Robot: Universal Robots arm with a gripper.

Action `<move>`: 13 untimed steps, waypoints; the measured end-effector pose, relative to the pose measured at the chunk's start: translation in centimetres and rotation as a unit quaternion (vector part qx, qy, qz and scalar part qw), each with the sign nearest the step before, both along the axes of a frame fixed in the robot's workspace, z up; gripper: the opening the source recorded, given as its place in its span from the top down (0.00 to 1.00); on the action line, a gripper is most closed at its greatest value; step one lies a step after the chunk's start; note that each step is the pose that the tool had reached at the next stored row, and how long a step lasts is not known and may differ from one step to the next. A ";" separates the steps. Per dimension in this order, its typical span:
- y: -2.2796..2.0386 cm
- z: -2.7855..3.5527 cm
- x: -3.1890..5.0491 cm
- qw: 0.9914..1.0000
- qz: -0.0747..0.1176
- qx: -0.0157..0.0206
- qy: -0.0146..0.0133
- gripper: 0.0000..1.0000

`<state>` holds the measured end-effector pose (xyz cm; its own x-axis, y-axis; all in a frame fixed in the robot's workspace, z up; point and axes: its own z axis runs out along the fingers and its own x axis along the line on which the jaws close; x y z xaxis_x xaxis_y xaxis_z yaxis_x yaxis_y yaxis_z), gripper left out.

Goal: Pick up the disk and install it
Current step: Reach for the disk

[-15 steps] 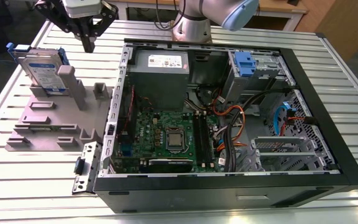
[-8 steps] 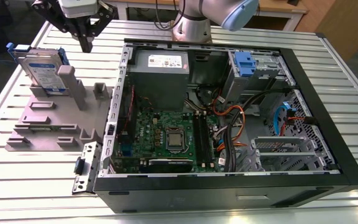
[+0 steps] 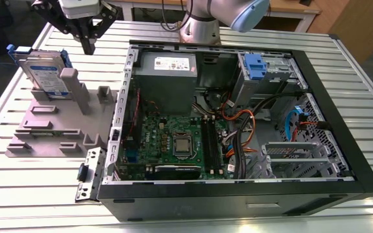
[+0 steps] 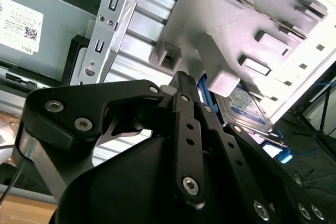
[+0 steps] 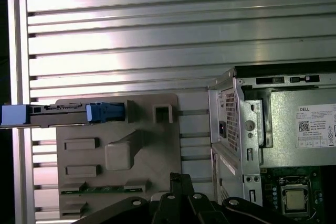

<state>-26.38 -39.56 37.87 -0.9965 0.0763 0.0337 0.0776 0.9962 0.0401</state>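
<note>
The matte black gripper (image 3: 88, 47) hangs closed to a narrow point, empty, over the ribbed aluminium surface (image 3: 18, 170). Near it, the flat silver-grey disk (image 3: 48, 74), blue-framed, stands on edge in a blocky grey plastic holder (image 3: 50, 131) beside the open black computer case (image 3: 206, 199).

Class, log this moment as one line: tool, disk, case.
tool: shut, empty, near disk | disk: on edge in grey holder, not gripped | case: open
</note>
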 end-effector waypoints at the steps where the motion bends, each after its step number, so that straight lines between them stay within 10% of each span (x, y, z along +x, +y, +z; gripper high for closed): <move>1: 0.00 0.00 -0.02 1.000 0.000 0.000 0.000 0.89; 13: 0.00 -0.07 -0.32 1.000 0.000 0.001 0.000 0.89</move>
<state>-26.69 -39.56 37.80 -0.9965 0.0761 0.0344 0.0776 0.9961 0.0429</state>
